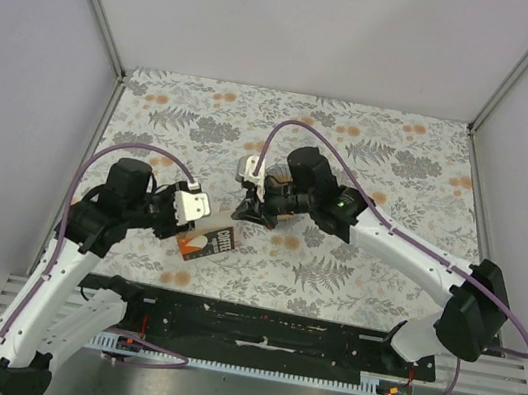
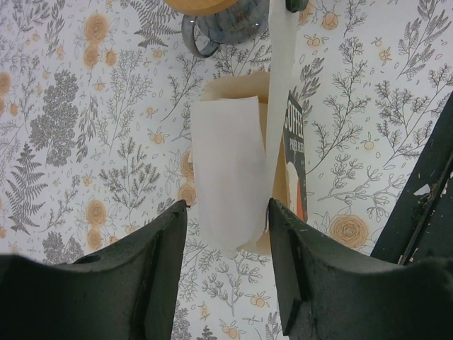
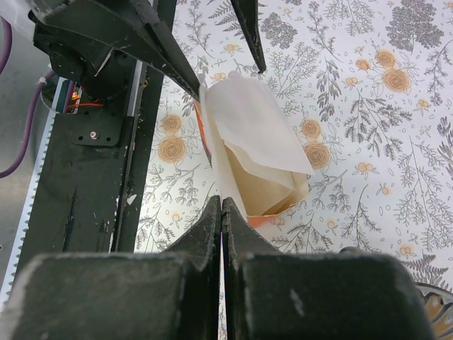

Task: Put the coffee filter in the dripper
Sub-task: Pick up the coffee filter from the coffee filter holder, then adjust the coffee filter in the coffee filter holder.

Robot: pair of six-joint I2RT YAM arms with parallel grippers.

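Just beside the carton, right hand pinches the coffee filter, left hand spread; seating it in the dripper remains.

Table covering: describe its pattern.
The table covering shows grey leaves and orange flowers on white; left wrist view.

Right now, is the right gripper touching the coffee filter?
Touching. The right wrist view shows the right gripper shut on the coffee filter, whose thin white edge is clamped inside it.

coffee filter over carton, dripper just behind carton
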